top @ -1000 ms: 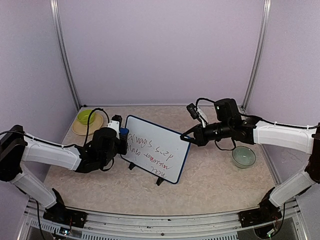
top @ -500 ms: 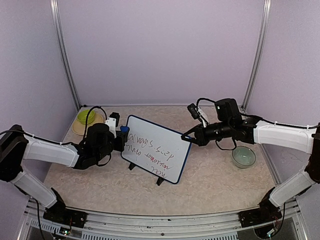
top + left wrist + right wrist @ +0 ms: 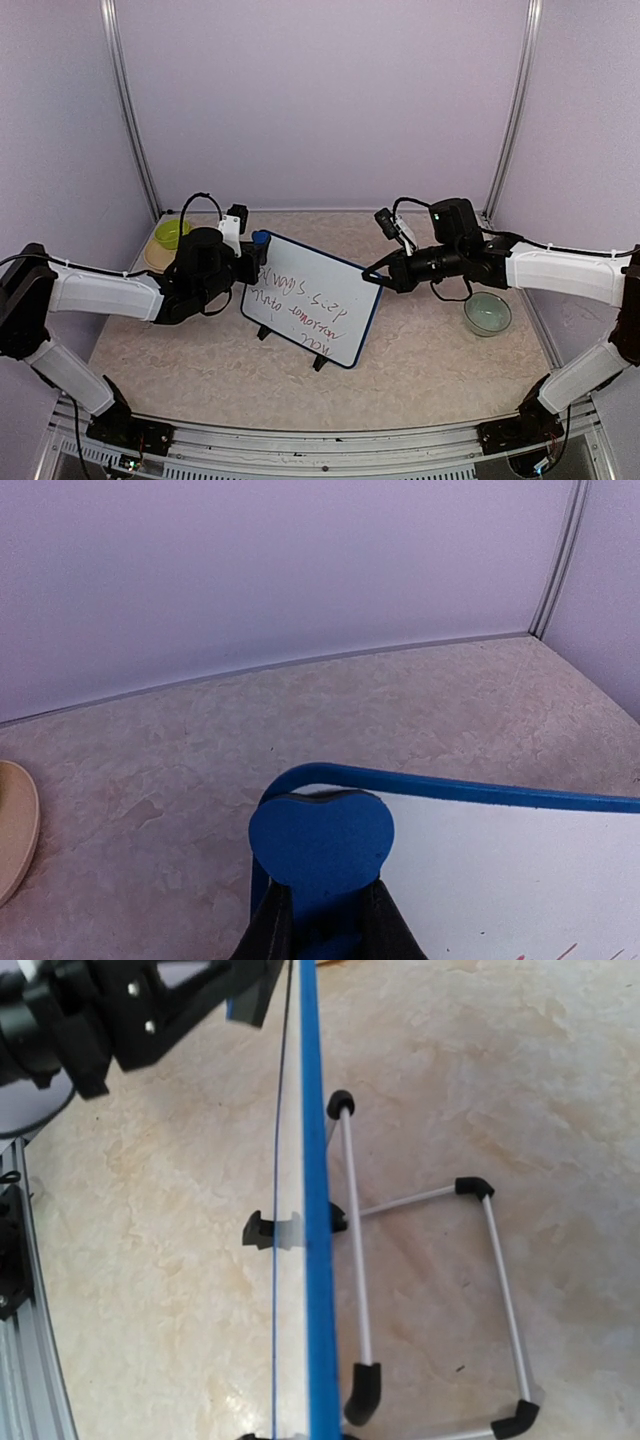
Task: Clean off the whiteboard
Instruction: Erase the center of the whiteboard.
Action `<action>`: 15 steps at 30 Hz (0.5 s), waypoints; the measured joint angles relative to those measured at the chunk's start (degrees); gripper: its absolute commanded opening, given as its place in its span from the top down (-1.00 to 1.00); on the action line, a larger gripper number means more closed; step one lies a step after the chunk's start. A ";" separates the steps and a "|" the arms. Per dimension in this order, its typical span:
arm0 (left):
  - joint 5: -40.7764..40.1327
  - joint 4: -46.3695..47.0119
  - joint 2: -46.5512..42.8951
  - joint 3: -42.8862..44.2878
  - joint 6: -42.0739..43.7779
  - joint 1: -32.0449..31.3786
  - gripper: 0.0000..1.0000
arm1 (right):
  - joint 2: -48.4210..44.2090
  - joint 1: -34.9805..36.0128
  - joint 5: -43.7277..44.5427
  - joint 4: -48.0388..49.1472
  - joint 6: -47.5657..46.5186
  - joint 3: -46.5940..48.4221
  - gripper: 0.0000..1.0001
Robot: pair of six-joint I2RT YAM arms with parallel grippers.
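The left fingers [image 3: 272, 932] are clamped on a blue eraser block [image 3: 320, 845], which sits at the nearest corner of the whiteboard [image 3: 310, 300]. The right fingers [image 3: 376, 272] are closed on the opposite frame edge. The whiteboard stands between both sets of fingers on the table [image 3: 420, 350], with its handwriting intact.

Blue eraser [image 3: 261, 238] higher, at whiteboard [image 3: 312, 312] corner

walls [image 3: 320, 100]: plain lavender | tabletop [image 3: 430, 350]: beige marbled | corner posts [image 3: 514, 100]: metal

The left arm [image 3: 100, 292] and right arm [image 3: 560, 268] have white tubular links between bulky black joints. Thin black cables [image 3: 192, 205] loop over each black wrist housing.
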 measured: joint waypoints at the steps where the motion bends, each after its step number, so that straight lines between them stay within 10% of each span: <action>1: -0.04 0.00 0.26 0.76 0.04 0.00 0.65 | 0.00 0.00 0.00 0.02 0.02 -0.02 1.00; 15: -3.98 -2.05 1.33 -2.95 -3.76 -2.51 0.67 | 0.66 -0.22 0.11 0.09 1.18 0.00 1.00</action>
